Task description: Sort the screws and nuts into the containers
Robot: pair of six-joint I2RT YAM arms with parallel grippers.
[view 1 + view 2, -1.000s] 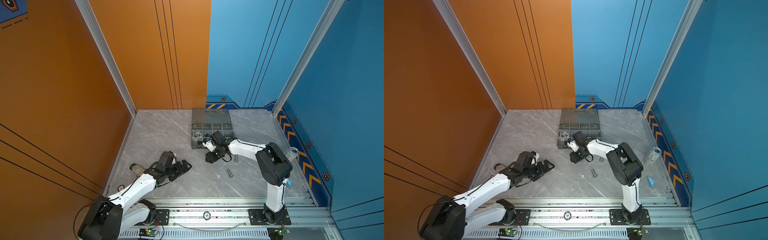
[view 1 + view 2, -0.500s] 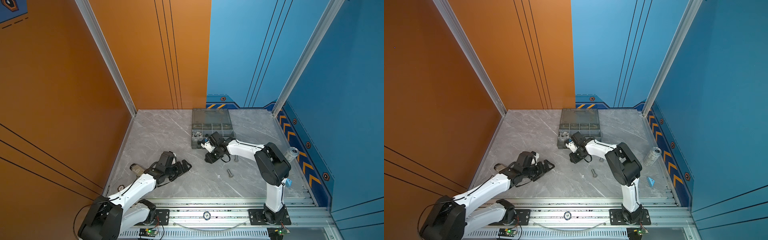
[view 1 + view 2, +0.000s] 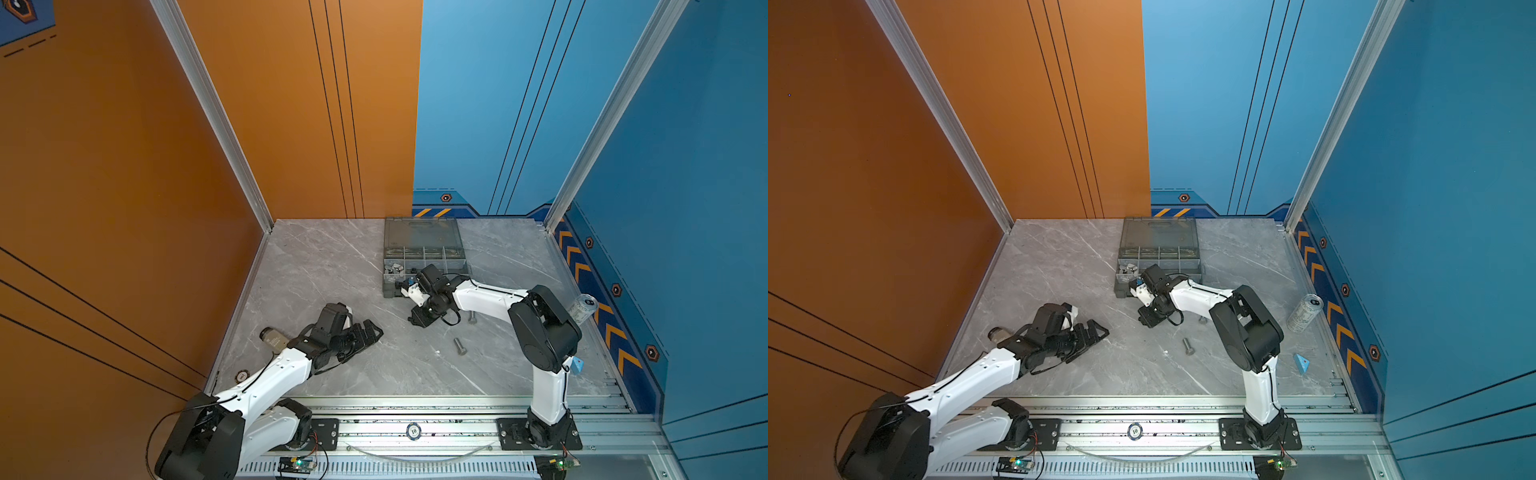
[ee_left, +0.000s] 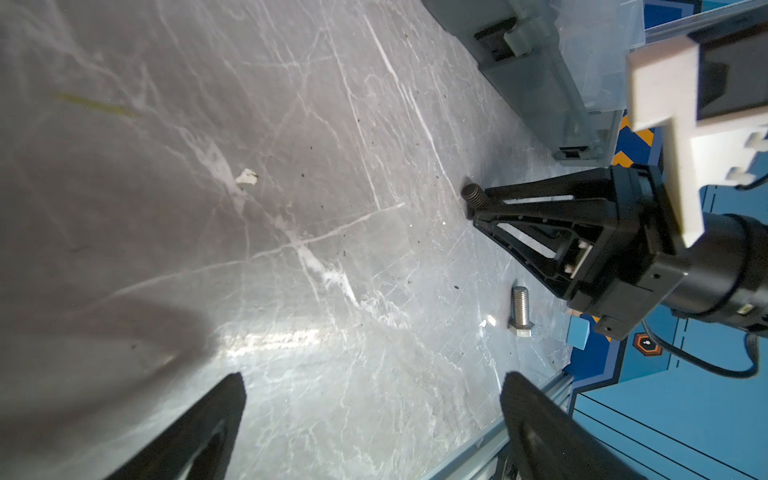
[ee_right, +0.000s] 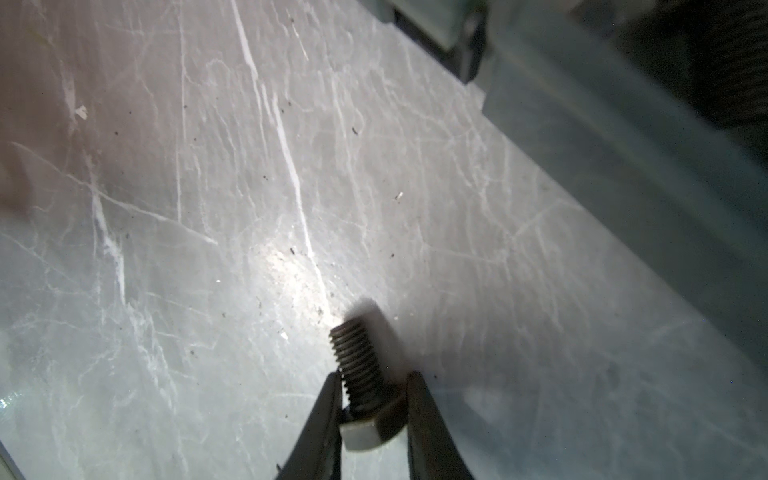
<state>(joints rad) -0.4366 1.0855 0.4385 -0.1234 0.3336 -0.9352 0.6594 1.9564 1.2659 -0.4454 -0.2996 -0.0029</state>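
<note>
Top views overlook everything from high; wrist views hug the tabletop (image 4: 291, 166).

The right gripper (image 5: 374, 376) is closing: its 2 fingers (image 5: 320, 415), wider apart 1 second ago, are now pinching a short black hex-head screw (image 5: 358, 353), with the threaded end poking out beyond the tips. In both top views the right arm (image 3: 486, 297) is drifting slightly toward 9 o'clock, elbow included.

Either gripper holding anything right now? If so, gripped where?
The right gripper pinches a dark screw across its hex head, threaded end sticking out. The left gripper is open, empty.
</note>
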